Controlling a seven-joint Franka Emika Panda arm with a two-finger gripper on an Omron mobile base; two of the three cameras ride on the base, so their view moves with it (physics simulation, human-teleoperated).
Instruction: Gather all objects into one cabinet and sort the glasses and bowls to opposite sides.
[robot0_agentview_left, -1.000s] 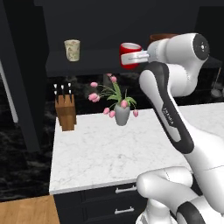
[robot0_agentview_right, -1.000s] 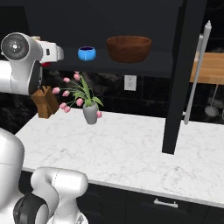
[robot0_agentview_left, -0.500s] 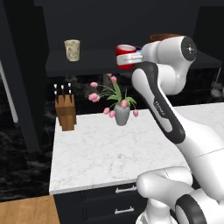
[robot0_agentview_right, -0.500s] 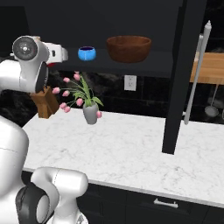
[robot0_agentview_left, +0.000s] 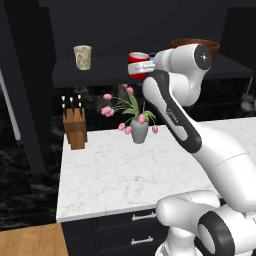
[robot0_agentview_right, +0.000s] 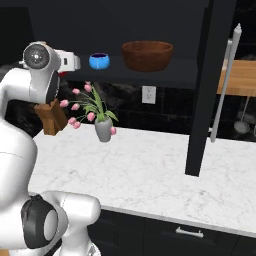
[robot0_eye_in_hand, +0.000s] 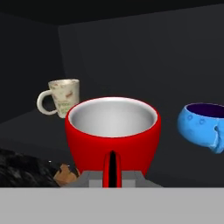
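Note:
My gripper (robot0_agentview_left: 151, 63) is shut on the handle of the red mug (robot0_agentview_left: 138, 64) and holds it upright in front of the black cabinet's dark shelf (robot0_agentview_left: 102, 71). In the hand view the red mug (robot0_eye_in_hand: 113, 135) faces me with its handle between my gripper (robot0_eye_in_hand: 112, 176) fingertips. The beige cup (robot0_agentview_left: 82, 56) stands on the shelf to the mug's left. The beige cup (robot0_eye_in_hand: 63, 97) sits behind the mug on the left and the blue bowl (robot0_eye_in_hand: 203, 124) on the right. On the shelf the blue bowl (robot0_agentview_right: 99, 61) stands left of the brown bowl (robot0_agentview_right: 147, 54).
A grey vase of pink tulips (robot0_agentview_left: 139, 131) and a wooden knife block (robot0_agentview_left: 75, 131) stand on the marble counter (robot0_agentview_left: 115, 175) below the shelf. The cabinet door (robot0_agentview_right: 202, 85) with its pale bar handle (robot0_agentview_right: 227, 85) hangs open at the right. Black drawers (robot0_agentview_right: 190, 232) run under the counter.
The arm has carried the red mug a little forward, in toward the shelf. The grip is unchanged; the other tableware has not moved.

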